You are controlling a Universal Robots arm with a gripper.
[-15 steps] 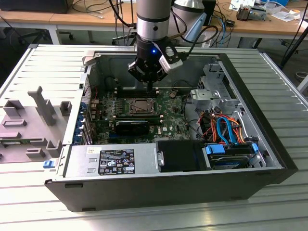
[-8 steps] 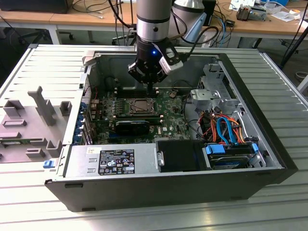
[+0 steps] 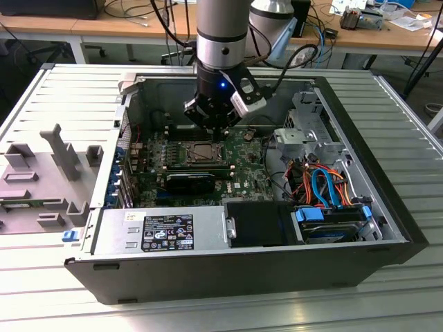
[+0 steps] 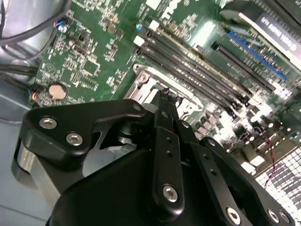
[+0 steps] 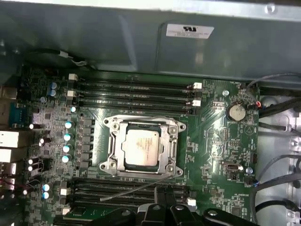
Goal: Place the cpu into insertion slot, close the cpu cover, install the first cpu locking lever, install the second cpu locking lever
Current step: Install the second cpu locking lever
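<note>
The cpu (image 5: 142,147) is sitting flat in the insertion slot (image 5: 123,162), its silver top showing through the window of the cpu cover (image 5: 174,149), which is lying down over it in the first wrist view. A thin lever (image 5: 136,189) is lying slanted just beside the socket, along the nearest memory slots (image 5: 127,190), and is sticking out free rather than tucked against the frame. The gripper (image 5: 163,200) is hanging just beyond that lever end, near the socket but apart from the cpu, with its fingertips over the memory slots; in the second wrist view the gripper (image 4: 165,96) is pointing down at the socket's metal rim. Its fingers are drawn together, with nothing visibly pinched between them. In the exterior view the gripper (image 3: 220,131) is hovering just behind the insertion slot (image 3: 201,151) on the motherboard (image 3: 242,166), inside the open computer case (image 3: 387,214), which is lying on the tabletop (image 3: 55,90).
</note>
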